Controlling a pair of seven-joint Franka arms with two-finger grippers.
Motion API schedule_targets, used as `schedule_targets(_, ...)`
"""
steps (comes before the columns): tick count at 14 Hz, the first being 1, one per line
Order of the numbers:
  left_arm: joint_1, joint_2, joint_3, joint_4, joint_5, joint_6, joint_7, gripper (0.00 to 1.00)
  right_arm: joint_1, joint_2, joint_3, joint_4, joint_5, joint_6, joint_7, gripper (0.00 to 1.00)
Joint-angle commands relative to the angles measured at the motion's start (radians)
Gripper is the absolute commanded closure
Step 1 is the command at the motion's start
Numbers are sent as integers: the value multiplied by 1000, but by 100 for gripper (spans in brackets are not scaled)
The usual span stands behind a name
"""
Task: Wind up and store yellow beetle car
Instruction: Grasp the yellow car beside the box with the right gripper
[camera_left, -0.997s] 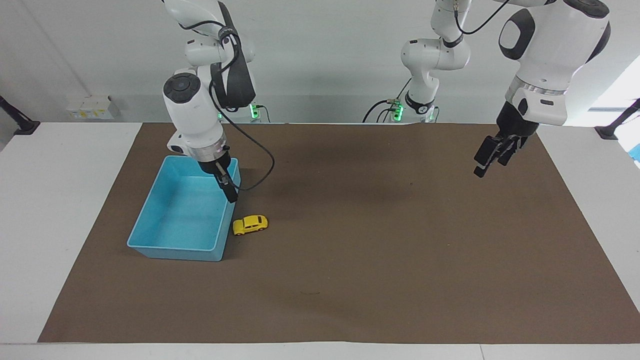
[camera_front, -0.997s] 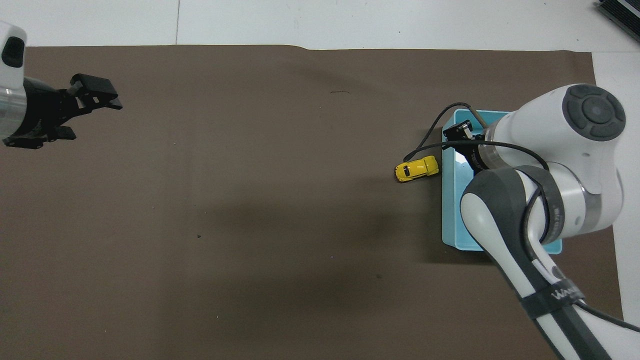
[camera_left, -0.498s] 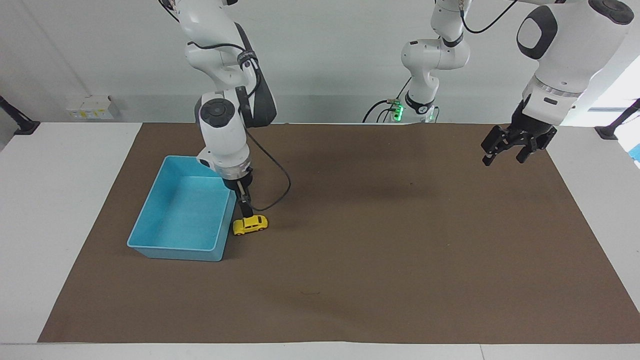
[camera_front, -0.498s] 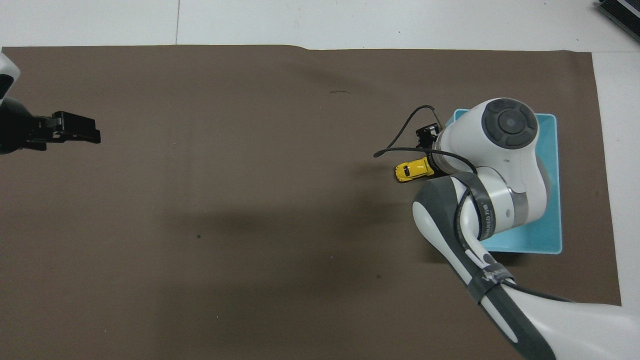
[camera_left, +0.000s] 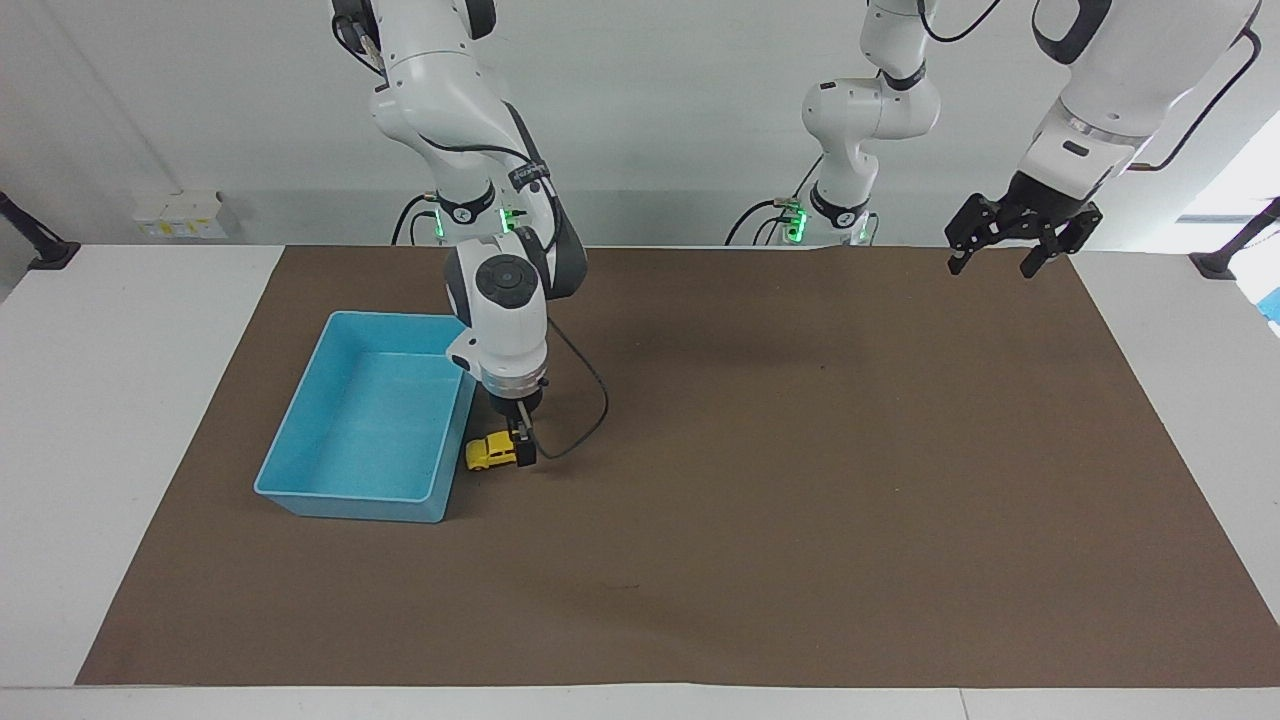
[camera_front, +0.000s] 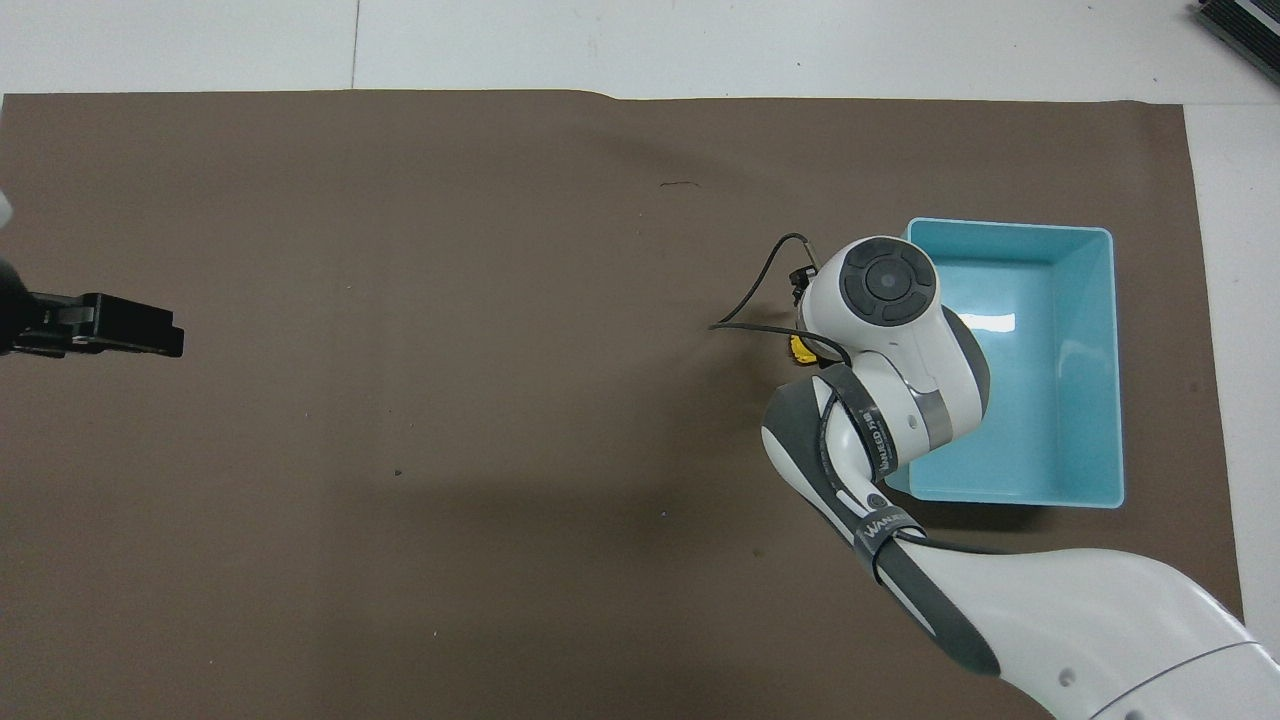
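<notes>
the right pincer (camera_left: 522, 452) stands open around the yellow beetle car (camera_left: 489, 451) beside the blue bin (camera_left: 300, 470), left pincer (camera_left: 1008, 245) open above the brown mat's (camera_left: 800, 480) edge.

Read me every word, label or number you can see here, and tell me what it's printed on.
"WANEED": on the dark strap around the right arm's forearm, overhead view, reading uncertain.
A second strap higher on that arm carries print too blurred to read.
Nothing legible on the yellow beetle car or blue bin.

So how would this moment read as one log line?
right gripper: open, down at yellow beetle car | car: beside blue bin | left gripper: open, moving
</notes>
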Motion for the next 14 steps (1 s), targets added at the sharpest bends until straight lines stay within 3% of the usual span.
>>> schedule_targets(1,-1,-37,0,5,14,-67,16,0,-15,-3,0,2,-38,9,30,0)
schedule_targets(8,11,-49,8,5,8,-86,7,0,-50,-5,2,-42,-29,41,43,0)
schedule_targets(9,11,-48,8,6,8,-79,8,0,-53,-6,2,-48,-27,53,42,12)
schedule_targets(11,11,-49,8,2,15,-79,13,0,-41,-8,2,-50,-27,55,37,84)
schedule_targets(12,11,-51,10,0,15,-84,13,0,-36,-8,2,-48,-27,49,34,100)
schedule_targets(14,11,-54,10,-3,15,-93,13,0,-36,-6,3,-36,-29,36,34,100)
